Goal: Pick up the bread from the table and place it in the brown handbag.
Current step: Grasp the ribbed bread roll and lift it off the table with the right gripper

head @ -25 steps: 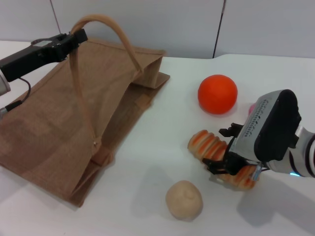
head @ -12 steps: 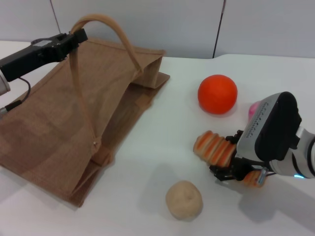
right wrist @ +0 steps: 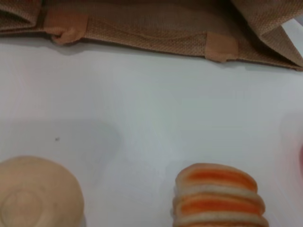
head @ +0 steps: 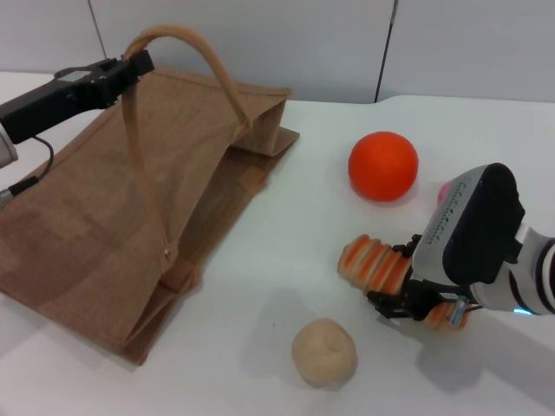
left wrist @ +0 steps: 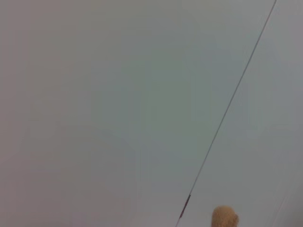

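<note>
The bread (head: 375,263), a ribbed loaf with orange and cream stripes, lies with its right part between the open fingers of my right gripper (head: 414,303) at the right front of the table (head: 286,260). The loaf's free end points left, on the tabletop. It also shows in the right wrist view (right wrist: 220,197). The brown handbag (head: 113,217) lies flat on the left with its mouth toward the middle. My left gripper (head: 132,68) is shut on one of its strap handles (head: 195,48) and holds it up.
An orange ball (head: 383,165) sits behind the bread. A round beige bun (head: 323,351) lies in front of it, also in the right wrist view (right wrist: 38,191). Something pink (head: 446,191) peeks out behind my right arm. The bag's edge (right wrist: 142,28) faces the right wrist camera.
My right gripper has shifted the bread slightly right. The left arm and the bag have not moved.
</note>
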Tool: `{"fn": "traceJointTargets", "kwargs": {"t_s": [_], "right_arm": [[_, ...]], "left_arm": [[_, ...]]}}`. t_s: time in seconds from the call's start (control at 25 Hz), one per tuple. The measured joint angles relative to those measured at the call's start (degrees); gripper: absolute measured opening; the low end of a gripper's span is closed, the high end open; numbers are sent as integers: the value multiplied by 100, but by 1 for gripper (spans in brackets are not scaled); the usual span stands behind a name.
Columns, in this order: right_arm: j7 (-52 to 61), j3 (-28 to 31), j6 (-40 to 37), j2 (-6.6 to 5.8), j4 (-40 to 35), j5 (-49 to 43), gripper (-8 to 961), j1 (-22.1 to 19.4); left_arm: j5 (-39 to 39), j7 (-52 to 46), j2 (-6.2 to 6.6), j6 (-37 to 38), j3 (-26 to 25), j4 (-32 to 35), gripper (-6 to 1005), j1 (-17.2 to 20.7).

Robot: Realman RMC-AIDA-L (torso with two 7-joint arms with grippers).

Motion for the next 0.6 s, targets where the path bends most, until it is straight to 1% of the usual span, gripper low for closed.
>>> {"fn": "traceJointTargets", "kwargs": {"t_s": [0.6], "right_arm": [[-185, 65, 28, -1, -127, 10, 711, -69]], "left_arm": [[-8, -1, 0, 21, 6, 0, 175, 0]]}}
